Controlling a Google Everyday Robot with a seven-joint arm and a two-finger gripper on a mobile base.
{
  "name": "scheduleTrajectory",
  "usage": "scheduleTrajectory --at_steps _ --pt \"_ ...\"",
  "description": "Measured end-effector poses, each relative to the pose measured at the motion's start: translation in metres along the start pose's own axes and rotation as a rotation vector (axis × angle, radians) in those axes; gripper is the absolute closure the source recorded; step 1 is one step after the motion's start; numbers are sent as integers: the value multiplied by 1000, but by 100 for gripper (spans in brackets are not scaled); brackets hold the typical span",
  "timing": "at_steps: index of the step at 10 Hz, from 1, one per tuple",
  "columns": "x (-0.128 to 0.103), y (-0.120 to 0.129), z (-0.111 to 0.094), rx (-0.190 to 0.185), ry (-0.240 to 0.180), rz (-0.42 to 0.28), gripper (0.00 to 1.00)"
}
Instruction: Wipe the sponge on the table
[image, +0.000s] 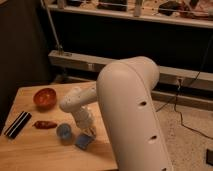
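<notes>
Claw: the claw (88, 131) hangs low over the right front part of the bench (35, 155). It sits at the end of the white arm (132, 115), which fills the right of the view. Its fingers are pressed together, and they appear to pinch the top edge of the sponge.
Sponge: the sponge (84, 142) is light blue and sits directly under the claw. It looks tilted, with its lower part on or just above the wood.
Neighbours: a blue cup (64, 131) stands just beside the sponge on its left. A small red object (45, 124) lies further left, with a black bar (17, 124) beyond it. A red bowl (45, 97) sits well apart toward the back.
Stage: the sponge is down at the bench surface in the claw, which fits a wiping stroke. One moment cannot show how much of the stroke is done.
Risk, cup: a stroke to the left would likely hit the cup and tip or push it, because there is so little room between them.
Risk, edge: the bench's right and front edges are near, so a long stroke that way could carry the sponge off the wood.
Risk, grip: the hold is on one soft edge only. Pressing down hard could fold the sponge or pull it out of the pinch.
Risk, view: the arm hides much of the bench's right side, so anything there cannot be seen.
</notes>
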Motion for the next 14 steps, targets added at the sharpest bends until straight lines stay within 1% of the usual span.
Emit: scheduleTrajectory --at_steps 2,4,7,10,12,13,14 --pt "15 -13 5 10 17 25 92" --pt "33 -32 12 27 41 61 92" --pt "49 -58 19 41 66 123 92" --pt "52 -87 22 38 72 205 92" --pt "49 -113 24 34 75 274 92" --pt "47 -121 25 35 78 292 92" --pt "43 -138 26 36 84 325 92"
